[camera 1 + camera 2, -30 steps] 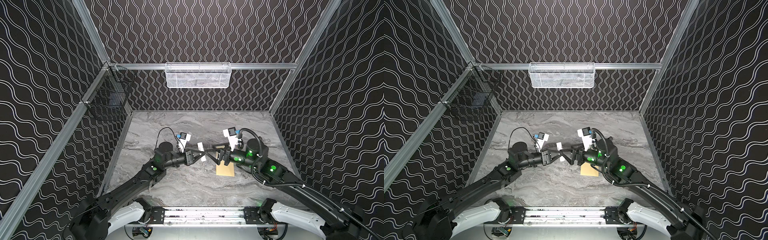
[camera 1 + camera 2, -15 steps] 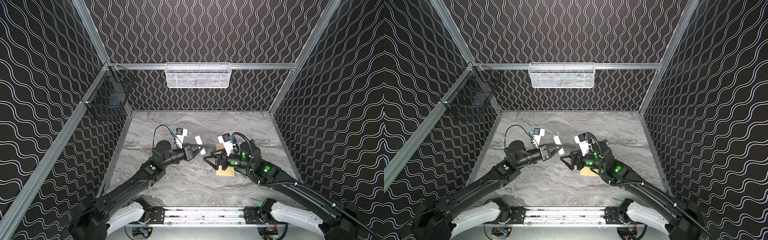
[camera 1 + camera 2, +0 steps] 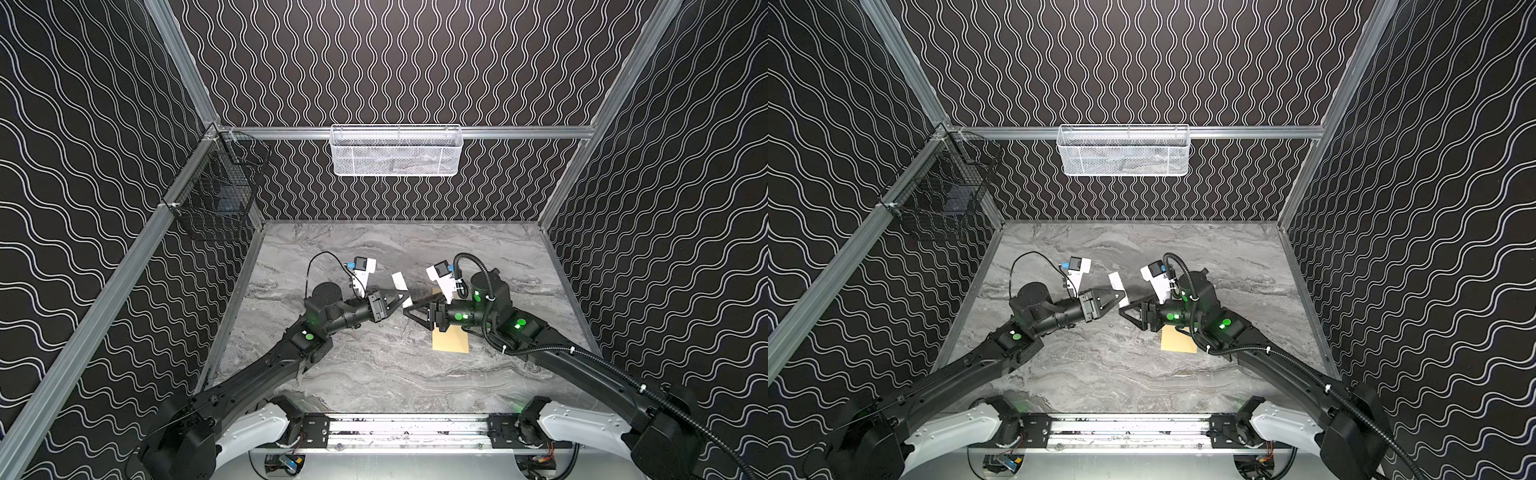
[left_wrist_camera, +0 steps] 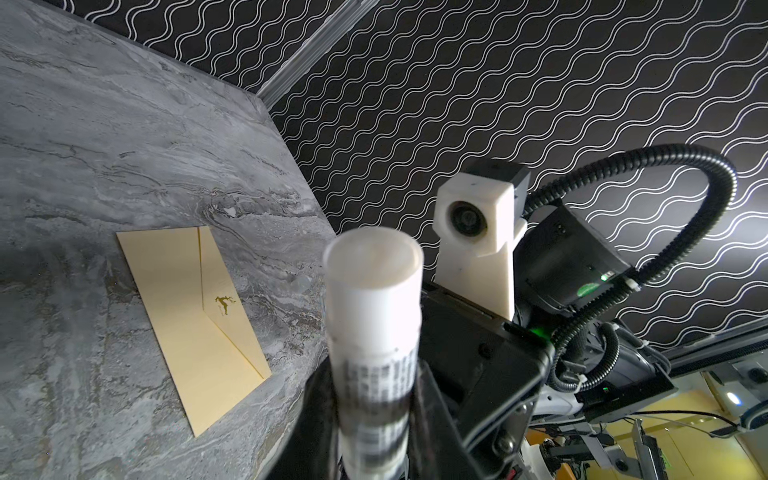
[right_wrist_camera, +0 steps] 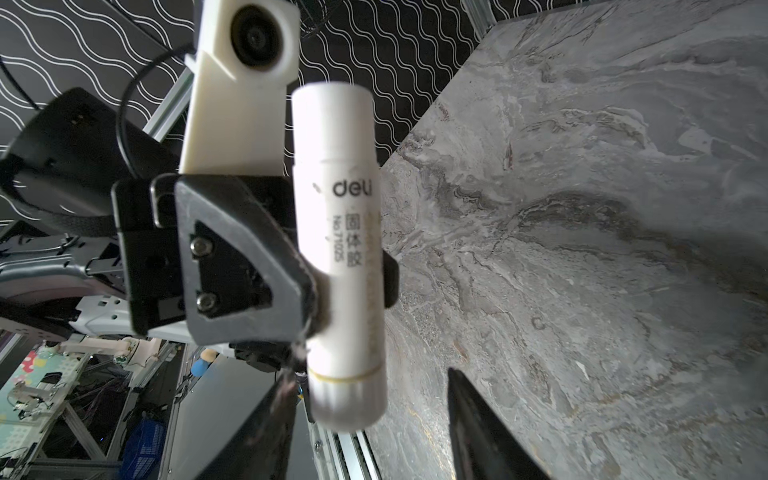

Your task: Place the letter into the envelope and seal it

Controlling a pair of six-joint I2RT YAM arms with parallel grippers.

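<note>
Right jaws narrowed astride glue stick [image 5: 336, 232] end, gap one side.

We see a grey, marble-veined tabletop [image 3: 374, 374] filling the lower middle of both top views, closed in by metal rails at its edges. One thing lies directly on it: the envelope [image 3: 451, 343], tan and flat, right of centre in both top views [image 3: 1177, 345], with only its near part showing there. In the left wrist view the envelope [image 4: 187, 307] sits at centre left, flap side up, flap folded down, with a small gold mark on the flap.
</note>
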